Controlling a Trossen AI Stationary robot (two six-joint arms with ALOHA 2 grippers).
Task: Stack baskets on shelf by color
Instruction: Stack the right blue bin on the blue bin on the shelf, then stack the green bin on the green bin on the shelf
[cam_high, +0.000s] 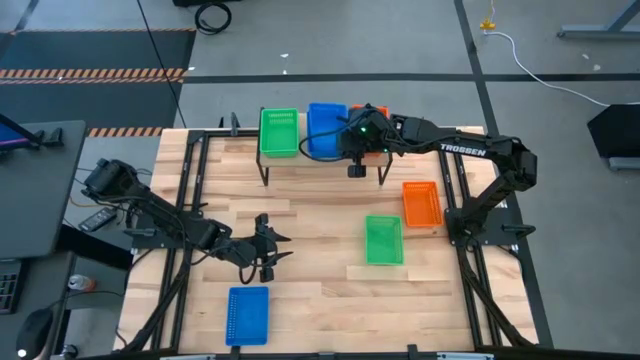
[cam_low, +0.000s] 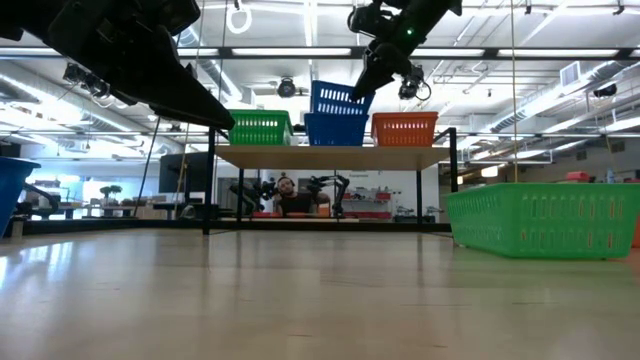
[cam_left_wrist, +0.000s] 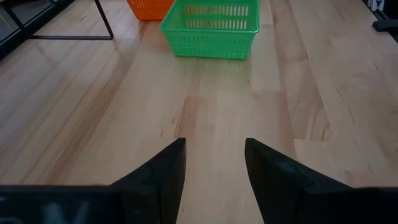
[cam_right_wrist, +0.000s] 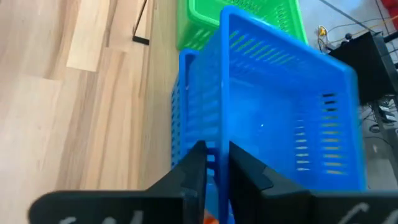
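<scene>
The left claw (cam_high: 265, 250) is held low over the left half of the surface (cam_high: 320, 300), its fingers spread and empty. A blue basket (cam_high: 247, 314) lies near the front-left corner. On the shelf (cam_high: 325, 160) at the rear edge, a green stack (cam_high: 279, 132) stands at the left end, a blue stack (cam_low: 336, 128) in the middle and an orange one (cam_low: 404, 129) at the right. The right claw (cam_right_wrist: 211, 163) is closed on the wall of the upper blue basket (cam_right_wrist: 286, 112), which is tilted and only partly nested in the one below. A green basket (cam_high: 383, 240) and an orange basket (cam_high: 421, 203) lie toward the right edge.

If released while tilted, the held basket could probably jam askew or tip off the shelf; a push downward at this angle might also shove the lower basket toward the green stack.

The baskets are thin moulded plastic, rectangular, with slotted mesh walls. The shelf is a pale plank on thin black legs; the surface is slatted wood.
</scene>
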